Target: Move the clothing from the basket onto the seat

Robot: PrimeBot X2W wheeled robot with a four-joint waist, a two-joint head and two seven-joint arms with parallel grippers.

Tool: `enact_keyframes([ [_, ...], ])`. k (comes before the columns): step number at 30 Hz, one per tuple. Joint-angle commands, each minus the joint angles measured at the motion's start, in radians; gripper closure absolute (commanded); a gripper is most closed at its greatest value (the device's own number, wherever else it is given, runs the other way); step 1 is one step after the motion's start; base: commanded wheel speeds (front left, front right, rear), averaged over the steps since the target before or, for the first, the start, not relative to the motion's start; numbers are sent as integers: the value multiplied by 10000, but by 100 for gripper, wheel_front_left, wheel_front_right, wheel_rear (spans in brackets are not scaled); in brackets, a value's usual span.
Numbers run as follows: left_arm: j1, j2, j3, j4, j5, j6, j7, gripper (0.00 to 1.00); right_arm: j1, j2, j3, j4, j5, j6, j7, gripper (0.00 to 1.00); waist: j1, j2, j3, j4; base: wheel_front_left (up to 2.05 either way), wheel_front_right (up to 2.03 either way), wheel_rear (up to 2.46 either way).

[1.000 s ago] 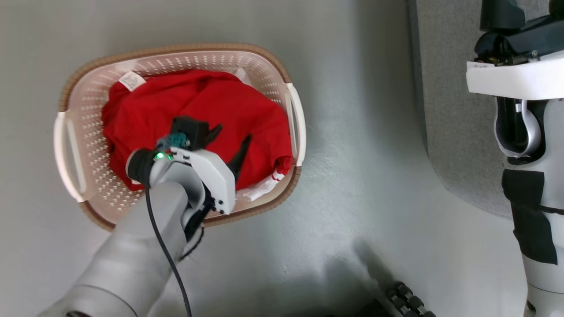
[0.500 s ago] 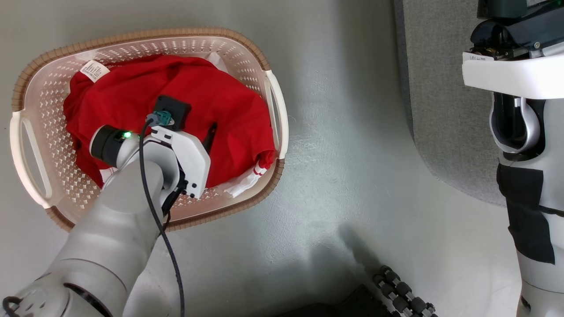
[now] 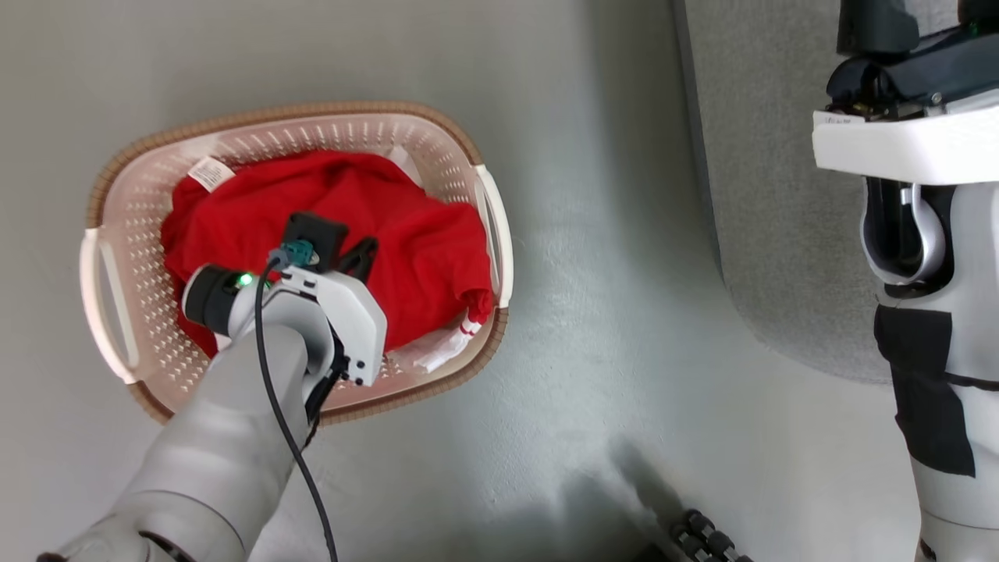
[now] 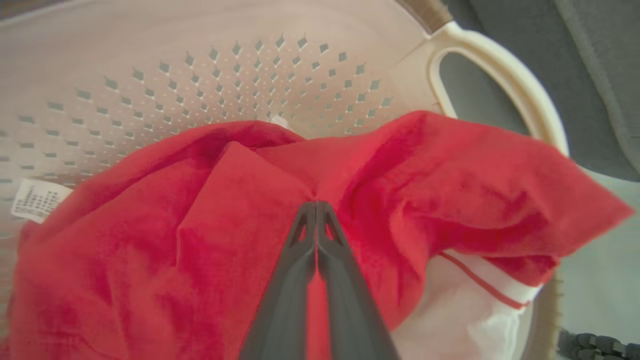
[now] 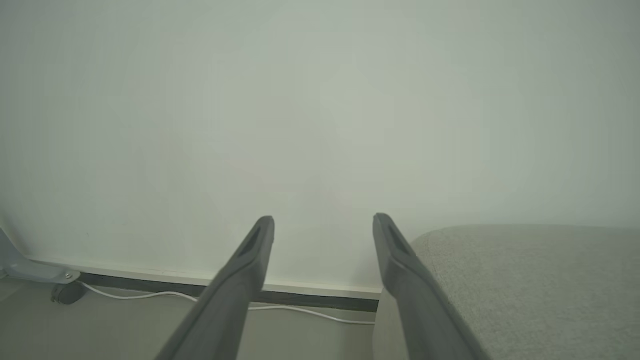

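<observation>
Clothing (image 3: pixel 421 234) is all in the basket (image 3: pixel 257 119), a red heap at the left-centre of the head view. Its white tag (image 3: pixel 209 173) sits toward the upper left, and a bit of white striped trim (image 3: pixel 449 347) pokes out at the lower right of the pile. Nothing red lies on the part of the seat (image 3: pixel 749 195) I can see, the grey sofa down the upper right of that frame, well apart from the basket across the floor (image 3: pixel 609 328). So I'd say the job has barely begun. The left gripper (image 4: pixel 316 204) is down in the heap, its jaws together with a pucker of red cloth gathered at the tips, which looks like a pinch on the top layer. Lifting, carrying across and letting go are all left to do. The right gripper (image 5: pixel 324 222) hangs with its jaws apart and nothing between them, the seat's edge at the lower right of its view.
</observation>
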Motion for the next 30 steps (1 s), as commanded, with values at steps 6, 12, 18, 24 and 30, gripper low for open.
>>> enact_keyframes([
  [6, 782, 111, 430, -770, -235, -67, -292, 100, 806, -150, 44, 155, 90, 42, -57, 0, 0, 0, -1292, 388, 0, 0, 0],
  [12, 1391, 377, 1286, -2014, 184, 91, -299, 100, 1190, -316, 132, 480, 29, 42, -57, 0, 0, 0, -2173, 686, 0, 0, 0],
  [18, 2509, 456, 2607, -3301, 944, 302, -300, 100, 1730, -437, 175, 886, -33, 42, -57, 0, 0, 0, -3253, 1008, 0, 0, 0],
  [24, 3618, 382, 4022, -4493, 1851, 312, -301, 100, 2354, -560, 216, 1227, -30, 42, -57, 0, 0, 0, -4232, 1363, 0, 0, 0],
  [30, 4593, 245, 5295, -5676, 2781, 196, -301, 100, 3018, -567, 181, 1603, 20, 42, -57, 0, 0, 0, -5080, 1699, 0, 0, 0],
])
